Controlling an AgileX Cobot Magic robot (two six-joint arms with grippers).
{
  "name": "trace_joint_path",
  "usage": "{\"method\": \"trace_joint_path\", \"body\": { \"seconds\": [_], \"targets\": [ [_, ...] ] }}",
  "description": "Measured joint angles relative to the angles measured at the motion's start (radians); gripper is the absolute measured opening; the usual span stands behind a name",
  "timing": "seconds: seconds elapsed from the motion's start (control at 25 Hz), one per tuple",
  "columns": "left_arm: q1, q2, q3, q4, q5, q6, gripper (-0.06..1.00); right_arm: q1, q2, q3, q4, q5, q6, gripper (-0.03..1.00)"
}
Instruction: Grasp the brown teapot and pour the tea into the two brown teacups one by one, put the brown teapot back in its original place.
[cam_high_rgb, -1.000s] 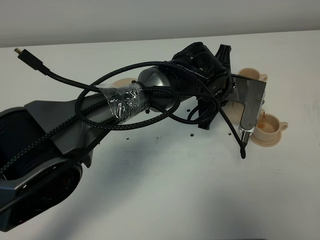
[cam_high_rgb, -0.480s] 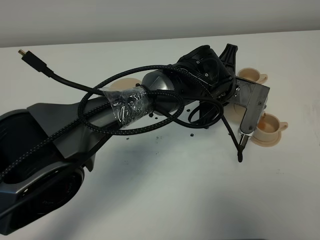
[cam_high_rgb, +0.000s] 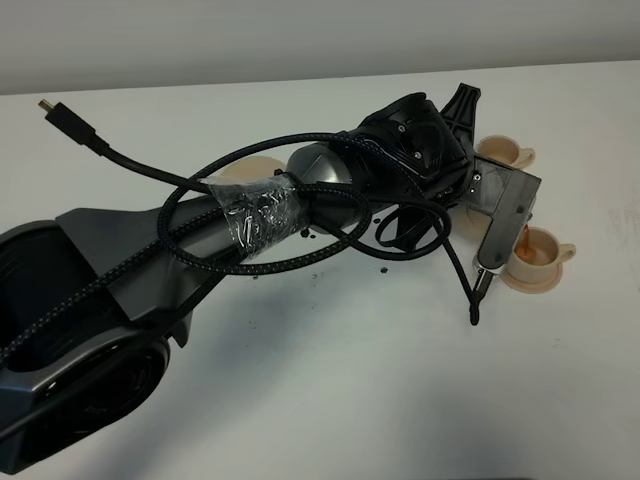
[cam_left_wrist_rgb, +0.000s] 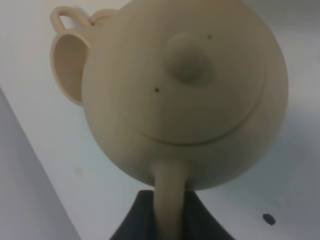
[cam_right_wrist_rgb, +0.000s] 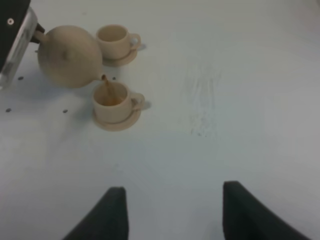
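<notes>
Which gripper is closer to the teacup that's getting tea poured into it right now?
Left. The left gripper holds the brown teapot tilted just above that teacup; the right gripper hangs open well away from it.

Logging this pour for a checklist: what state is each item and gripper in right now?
brown teapot: tilted, pouring tea.
left gripper: shut on the teapot's handle.
near teacup: upright, partly filled.
far teacup: upright, looks empty.
large saucer: bare.
right gripper: open, empty.

Left arm (cam_high_rgb: 250, 215) reaches toward the table's (cam_high_rgb: 350, 400) far right corner, left tool (cam_left_wrist_rgb: 170, 212) clamped on the brown teapot (cam_left_wrist_rgb: 190, 90); right tool (cam_right_wrist_rgb: 175, 200) hovers, jaws spread.
</notes>
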Motion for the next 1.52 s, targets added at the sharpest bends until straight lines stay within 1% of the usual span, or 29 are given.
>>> {"method": "trace_joint_path", "body": {
  "seconds": [0.16, 0.36, 0.6, 0.84, 1.08, 1.52],
  "targets": [
    [-0.010, 0.000, 0.000, 0.023, -0.013, 0.000, 0.13, 0.000, 0.000, 0.000, 0.000, 0.000, 0.000, 0.42],
    [-0.020, 0.000, 0.000, 0.032, -0.016, 0.000, 0.13, 0.000, 0.000, 0.000, 0.000, 0.000, 0.000, 0.42],
    [-0.031, 0.000, 0.000, 0.089, -0.016, 0.001, 0.13, 0.000, 0.000, 0.000, 0.000, 0.000, 0.000, 0.42],
    [-0.036, 0.000, 0.000, 0.106, -0.015, 0.001, 0.13, 0.000, 0.000, 0.000, 0.000, 0.000, 0.000, 0.42],
    [-0.036, 0.000, 0.000, 0.150, -0.014, 0.001, 0.13, 0.000, 0.000, 0.000, 0.000, 0.000, 0.000, 0.42],
    [-0.036, 0.000, 0.000, 0.158, -0.025, 0.014, 0.13, 0.000, 0.000, 0.000, 0.000, 0.000, 0.000, 0.42]
  ]
}}
